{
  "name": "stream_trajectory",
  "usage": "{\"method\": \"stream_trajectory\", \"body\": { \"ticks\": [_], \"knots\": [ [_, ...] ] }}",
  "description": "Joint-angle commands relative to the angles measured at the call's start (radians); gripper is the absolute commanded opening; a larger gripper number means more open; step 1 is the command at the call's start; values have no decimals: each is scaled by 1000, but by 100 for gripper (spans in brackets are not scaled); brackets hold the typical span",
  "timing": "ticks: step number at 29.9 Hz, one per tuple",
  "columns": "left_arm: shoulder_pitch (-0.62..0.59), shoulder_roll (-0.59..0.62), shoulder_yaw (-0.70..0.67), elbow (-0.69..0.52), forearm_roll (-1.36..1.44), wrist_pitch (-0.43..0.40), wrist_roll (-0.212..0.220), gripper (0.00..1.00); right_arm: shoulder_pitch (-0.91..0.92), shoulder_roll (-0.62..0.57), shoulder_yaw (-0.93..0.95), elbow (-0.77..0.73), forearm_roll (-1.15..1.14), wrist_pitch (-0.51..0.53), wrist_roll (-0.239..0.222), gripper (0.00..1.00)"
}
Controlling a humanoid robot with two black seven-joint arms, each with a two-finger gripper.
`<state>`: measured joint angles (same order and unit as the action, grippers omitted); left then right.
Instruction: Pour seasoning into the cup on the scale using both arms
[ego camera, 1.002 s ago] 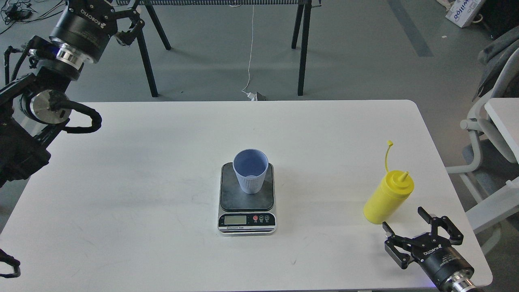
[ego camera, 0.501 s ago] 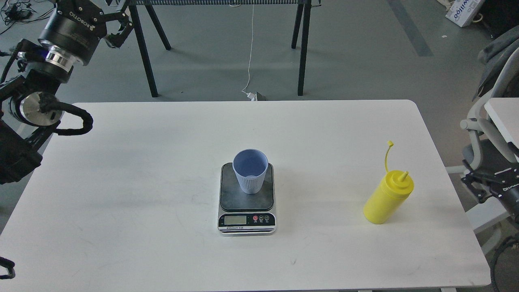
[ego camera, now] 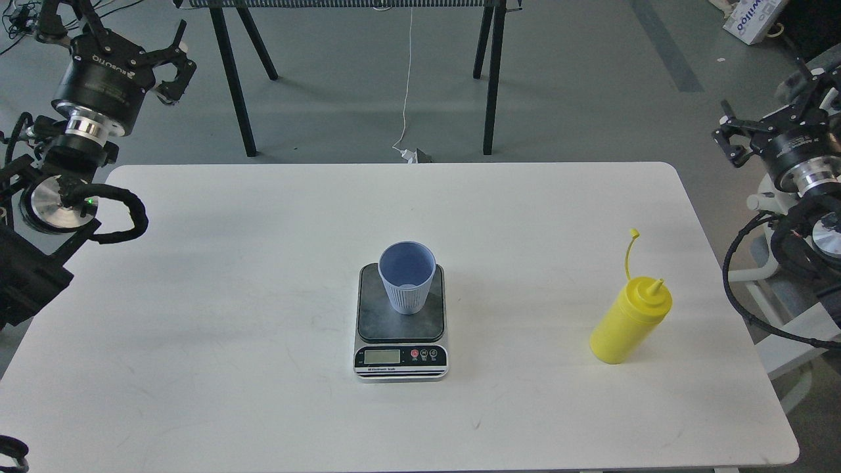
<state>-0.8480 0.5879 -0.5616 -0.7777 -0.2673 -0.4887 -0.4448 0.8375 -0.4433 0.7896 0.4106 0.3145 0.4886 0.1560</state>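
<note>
On the white worktop (ego camera: 230,315), the scale (ego camera: 401,328) carries the upright cup (ego camera: 407,277); the seasoning (ego camera: 629,320) stands well right of it. Farther back, the left claw (ego camera: 135,46) and right claw (ego camera: 765,108) hang spread, holding nothing.

A single view is given, taken from the robot's head and aimed forward and down. The whole table (ego camera: 263,276) is seen from above at middling range, with the scale (ego camera: 401,322) near the frame's centre. Floor beyond the table's far edge is taken in. The arms enter at the left and right edges.
</note>
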Motion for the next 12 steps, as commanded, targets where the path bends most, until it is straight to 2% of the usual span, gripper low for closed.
{"method": "stream_trajectory", "body": {
  "ticks": [1, 12],
  "knots": [
    [15, 3, -3, 0, -4, 0, 66, 100, 35, 37, -3, -3, 3, 0, -12, 99],
    [76, -2, -67, 0, -4, 0, 72, 100, 40, 71, 8, -3, 6, 0, -1, 99]
  ]
}}
